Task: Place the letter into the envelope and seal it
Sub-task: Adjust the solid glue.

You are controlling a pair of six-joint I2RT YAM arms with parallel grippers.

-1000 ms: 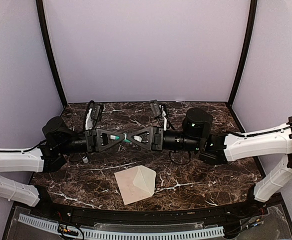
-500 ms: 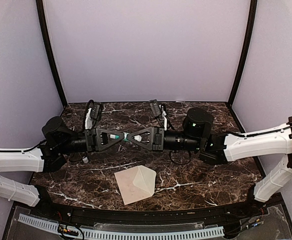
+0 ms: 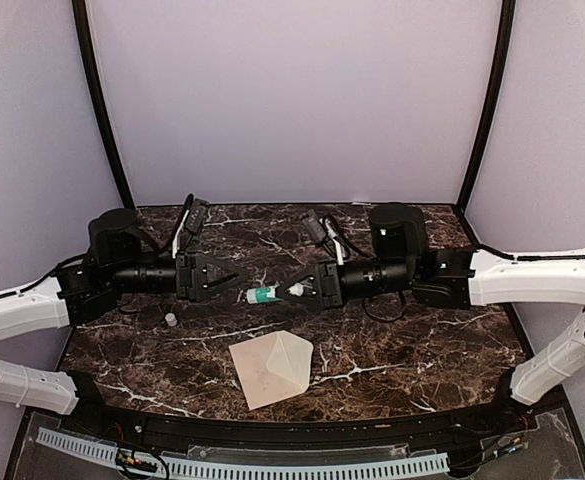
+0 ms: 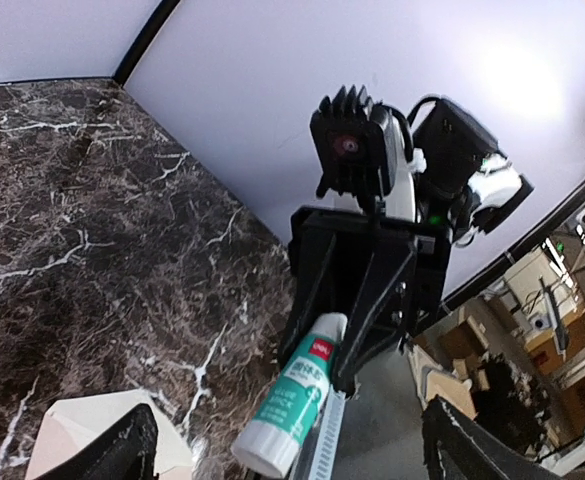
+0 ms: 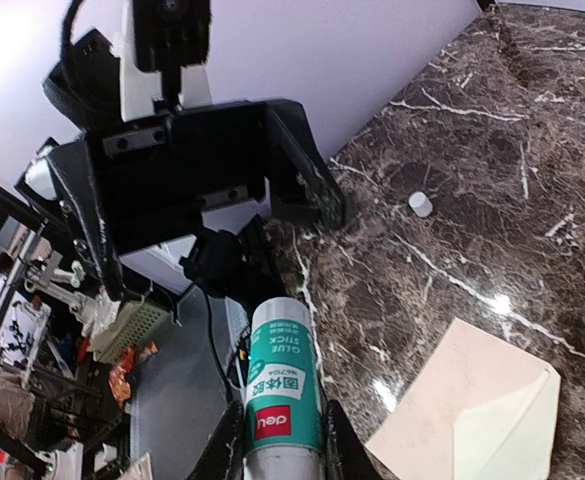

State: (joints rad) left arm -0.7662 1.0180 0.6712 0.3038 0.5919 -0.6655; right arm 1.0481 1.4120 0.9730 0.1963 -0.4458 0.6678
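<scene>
Entry, both arms raised over the marble table [image 3: 422, 340]:
- Your left gripper [image 3: 238, 281]: jaws stood spread wide and held nothing, tips just beside the free end of the glue stick [image 3: 264, 294]
- Your right gripper [image 3: 294, 290]: was clamped on the glue stick
- The envelope [image 3: 272, 368]: lay flat near the front edge, clear of both grippers
- The letter: you could not tell it apart from the envelope
- Small white cap [image 3: 171, 319]: lay on the table below the left arm
</scene>
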